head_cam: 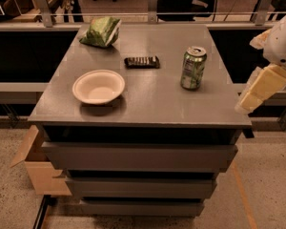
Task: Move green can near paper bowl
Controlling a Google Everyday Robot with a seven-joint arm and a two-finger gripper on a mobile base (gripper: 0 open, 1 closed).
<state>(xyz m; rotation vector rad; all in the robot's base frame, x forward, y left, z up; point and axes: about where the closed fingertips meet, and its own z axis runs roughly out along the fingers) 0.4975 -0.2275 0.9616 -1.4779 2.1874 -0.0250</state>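
The green can [193,68] stands upright on the right side of the grey table top [152,99]. It has a silver top and pale label marks. The paper bowl [98,86] sits upright on the left side of the table near the front, about a bowl's width and more to the left of the can. My gripper [249,101] hangs at the right edge of the view, past the table's right edge and to the right of the can, a little nearer the front. It touches nothing.
A green chip bag [102,31] lies at the table's back left. A dark flat bar-shaped object [142,61] lies between the bag and the can. A cardboard box [35,166] stands on the floor at the lower left. A railing [148,14] runs behind the table.
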